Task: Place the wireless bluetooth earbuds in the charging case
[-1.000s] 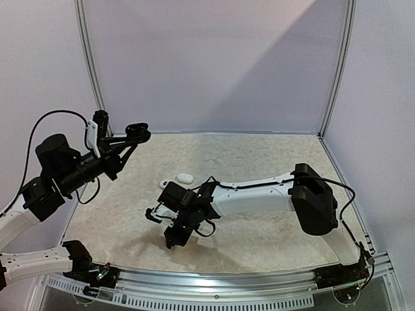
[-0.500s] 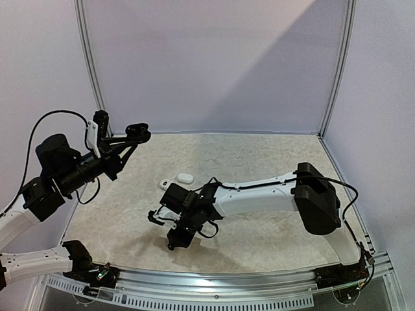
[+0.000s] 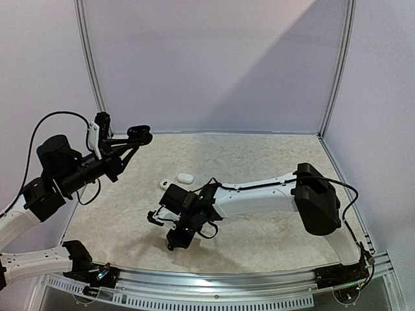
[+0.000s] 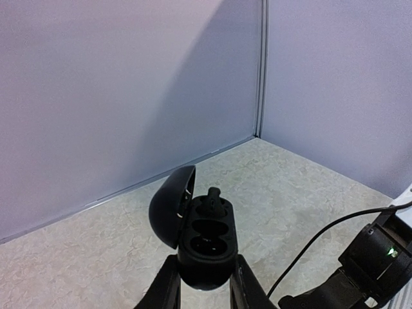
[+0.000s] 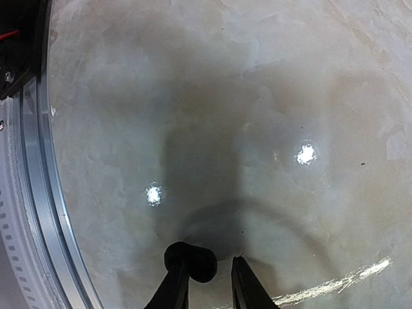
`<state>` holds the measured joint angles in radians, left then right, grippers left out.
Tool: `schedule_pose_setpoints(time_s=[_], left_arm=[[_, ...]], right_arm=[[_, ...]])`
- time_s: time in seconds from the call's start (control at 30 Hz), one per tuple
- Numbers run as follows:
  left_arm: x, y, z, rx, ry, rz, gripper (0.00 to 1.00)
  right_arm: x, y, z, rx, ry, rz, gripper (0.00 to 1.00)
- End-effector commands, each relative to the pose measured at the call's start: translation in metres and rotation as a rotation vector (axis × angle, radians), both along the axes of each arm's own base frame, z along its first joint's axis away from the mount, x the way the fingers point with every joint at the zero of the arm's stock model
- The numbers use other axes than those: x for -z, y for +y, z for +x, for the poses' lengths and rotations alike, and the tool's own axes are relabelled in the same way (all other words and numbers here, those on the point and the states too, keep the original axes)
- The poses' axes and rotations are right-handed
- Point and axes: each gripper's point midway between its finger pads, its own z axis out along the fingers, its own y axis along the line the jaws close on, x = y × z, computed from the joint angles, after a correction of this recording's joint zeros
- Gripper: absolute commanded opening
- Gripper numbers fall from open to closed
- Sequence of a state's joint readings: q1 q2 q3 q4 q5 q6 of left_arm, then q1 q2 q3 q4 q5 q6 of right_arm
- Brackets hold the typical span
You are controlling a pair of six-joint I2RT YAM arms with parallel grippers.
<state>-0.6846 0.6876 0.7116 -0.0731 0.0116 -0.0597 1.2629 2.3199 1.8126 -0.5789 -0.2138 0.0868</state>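
The black case [image 4: 206, 248] is clamped at its lower end by the left gripper [image 4: 205, 269], low in the middle of the left wrist view. The case is held clear of the table [image 5: 270, 96] with its lid [image 4: 168, 206] swung open to the left. One black bud [image 4: 213, 195] is seated in the upper socket. The lower socket looks dark and hollow.

In the top view this gripper is raised at the upper left, while the right gripper [image 5: 209, 261] is lowered to the table at the lower centre. Its fingers are seen narrowly apart in the right wrist view, with bare table showing between them. A second round black bud [image 5: 191, 259] is seen at the tip of the finger on the left of that frame, at the bottom edge. It is not touched by the other finger. A white case [image 3: 185, 177] is lying closed on the table, further up the top view.
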Motion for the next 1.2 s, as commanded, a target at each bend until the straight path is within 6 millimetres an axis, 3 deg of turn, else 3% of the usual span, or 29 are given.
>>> schedule_pose_setpoints(time_s=[0.0,0.23,0.5,0.63,0.87,0.97,1.07,1.17], left_arm=[[0.009,-0.005,-0.002,0.021,0.015,0.013,0.00],[0.010,-0.005,-0.002,0.018,0.010,0.024,0.00],[0.010,-0.005,-0.002,0.020,0.012,0.021,0.00],[0.010,-0.005,-0.002,0.020,0.013,0.023,0.00],[0.010,-0.005,-0.002,0.020,0.009,0.023,0.00],[0.010,-0.005,-0.002,0.017,0.008,0.026,0.00],[0.010,-0.004,-0.001,0.013,0.008,0.025,0.00],[0.009,-0.004,-0.001,0.010,0.006,0.025,0.00]], right_arm=[[0.005,0.001,-0.004,-0.014,-0.007,-0.026,0.22],[0.015,0.004,-0.006,-0.025,0.010,-0.043,0.12],[0.022,-0.009,-0.012,-0.033,0.036,-0.109,0.20],[0.028,-0.007,-0.015,-0.034,0.039,-0.115,0.17],[0.016,0.007,-0.007,-0.006,0.010,-0.048,0.09],[0.011,0.005,-0.001,0.034,-0.007,-0.051,0.07],[-0.003,-0.006,0.019,0.152,-0.050,-0.049,0.04],[-0.019,-0.035,0.051,0.357,-0.112,-0.071,0.03]])
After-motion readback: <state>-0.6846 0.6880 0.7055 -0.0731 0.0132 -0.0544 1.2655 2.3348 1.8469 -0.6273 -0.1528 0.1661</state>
